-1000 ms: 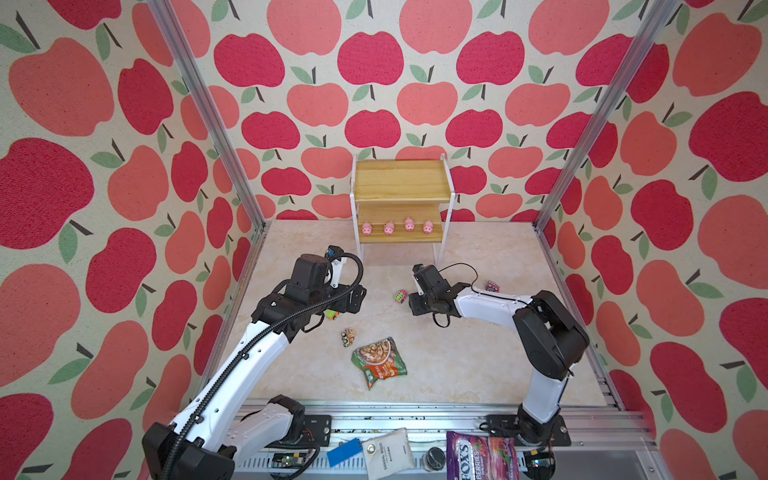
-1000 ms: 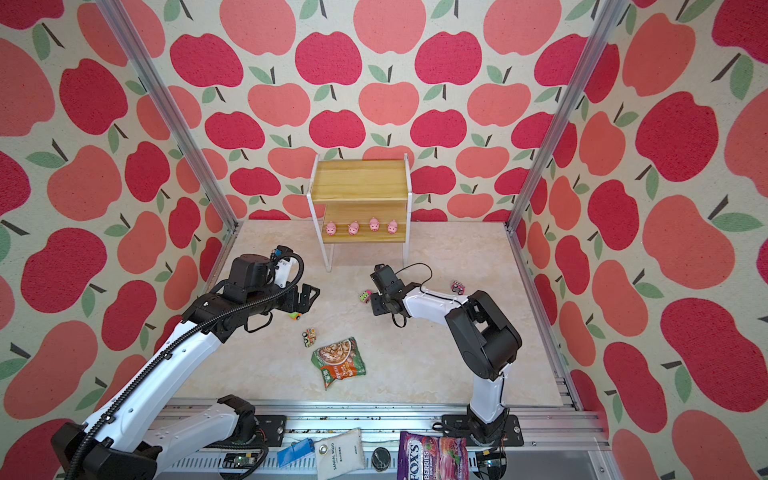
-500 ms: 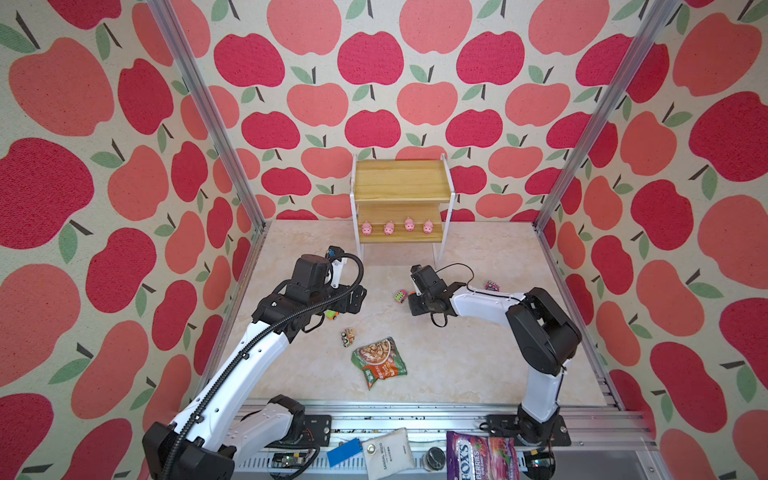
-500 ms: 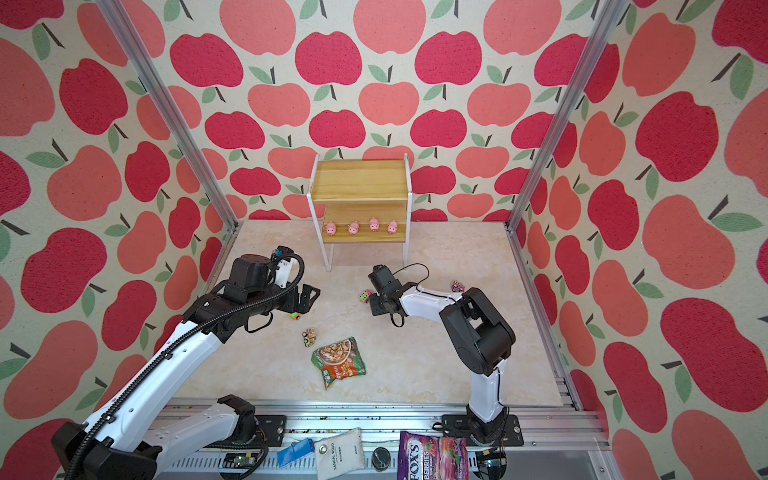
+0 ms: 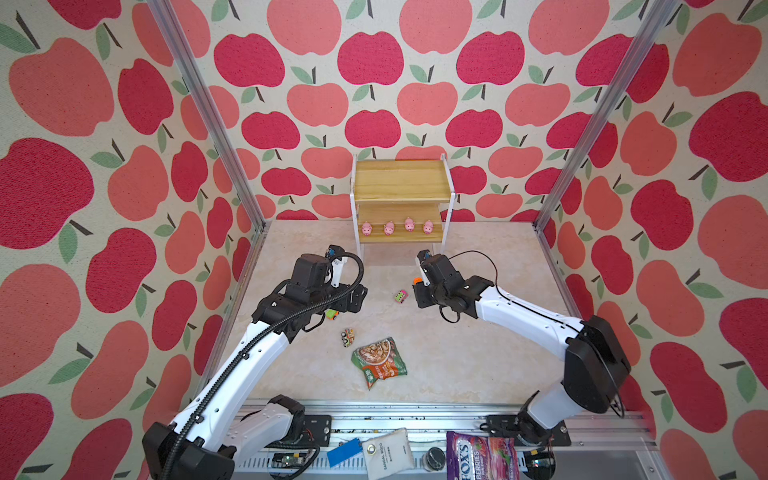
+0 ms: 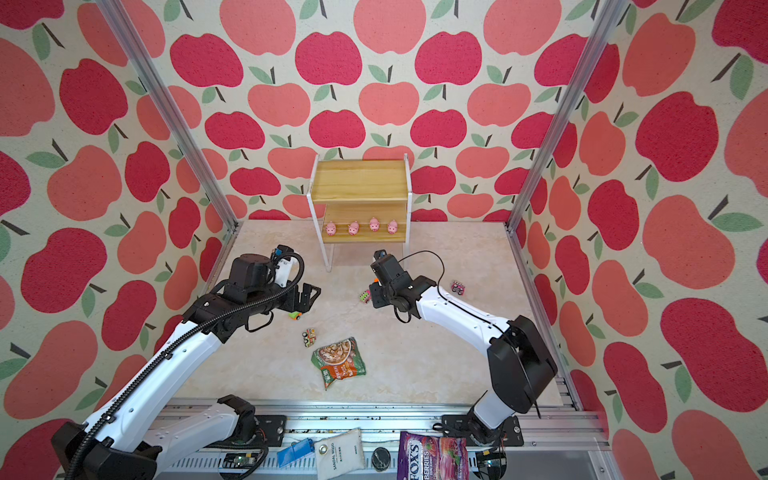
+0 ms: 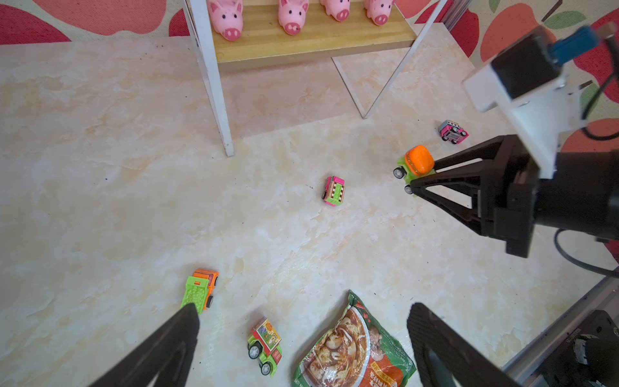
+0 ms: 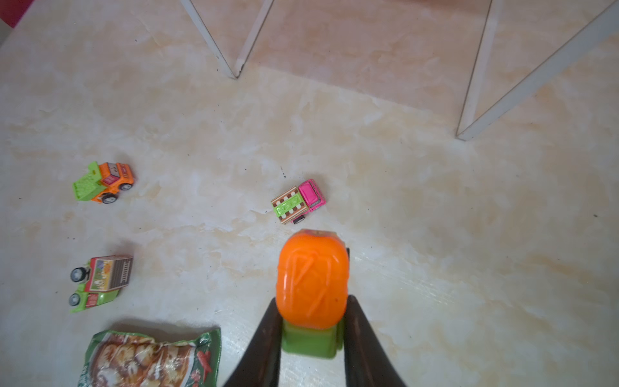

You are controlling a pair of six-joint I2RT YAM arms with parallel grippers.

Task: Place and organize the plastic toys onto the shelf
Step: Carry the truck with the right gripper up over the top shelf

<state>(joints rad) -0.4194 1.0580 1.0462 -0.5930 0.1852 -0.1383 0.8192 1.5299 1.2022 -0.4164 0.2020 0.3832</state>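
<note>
Right end effector [image 8: 312,301] clamped on the green mixer truck [image 8: 311,278], lifted clear of the counter [image 5: 478,365]. Left end effector [image 7: 303,311] wide open, empty, above the dump truck [image 7: 201,288]. Shelf [image 5: 401,178] at 12 o'clock, four pigs [image 5: 389,227] on its lower board. Risks: grip catches only the narrow green body, so the truck may twist or drop. Its wheels may roll off a board. A low reach could knock pigs. Pink-green truck [image 5: 401,296] at 9 o'clock could get clipped.

This is a robot-learning lab cell, built as a staged booth. Walls of cream wallpaper printed with red and pink apples [image 5: 415,62] hang on bare aluminium frame posts [image 5: 208,116]. They enclose a beige marble-patterned tabletop [image 5: 478,365]. Two white-and-black robot arms [image 5: 249,365] are bolted to a slotted aluminium rail [image 5: 436,411] along its front edge.
</note>
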